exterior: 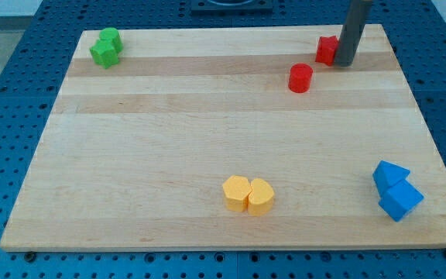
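My tip (344, 63) rests on the wooden board (207, 132) near the view's top right. It touches, or nearly touches, the right side of a small red block (327, 49) of unclear shape. A red cylinder (300, 77) stands a little below and to the left of that block, apart from the tip. All three other groups of blocks lie far from the tip.
Two green blocks (106, 47) sit together at the top left corner. Two yellow blocks (248, 194) lie side by side near the bottom middle. A blue triangle and a blue cube (396, 191) touch at the bottom right. Blue perforated table surrounds the board.
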{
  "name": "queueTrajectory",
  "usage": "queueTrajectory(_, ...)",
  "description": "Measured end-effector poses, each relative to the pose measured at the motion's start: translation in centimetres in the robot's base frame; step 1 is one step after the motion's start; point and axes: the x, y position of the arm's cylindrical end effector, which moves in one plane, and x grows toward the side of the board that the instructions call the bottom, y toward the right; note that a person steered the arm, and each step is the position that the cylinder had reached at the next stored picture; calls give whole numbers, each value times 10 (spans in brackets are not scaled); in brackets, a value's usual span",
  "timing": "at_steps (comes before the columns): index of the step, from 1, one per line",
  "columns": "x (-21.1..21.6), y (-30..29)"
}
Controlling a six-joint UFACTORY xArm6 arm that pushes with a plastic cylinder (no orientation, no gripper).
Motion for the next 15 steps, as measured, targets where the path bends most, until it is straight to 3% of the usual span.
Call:
queueTrajectory(6,-7,1)
queueTrajectory(9,59,-18)
queueTrajectory(10,80,-49)
queueTrajectory(12,81,-113)
queueTrajectory(15,46,-105)
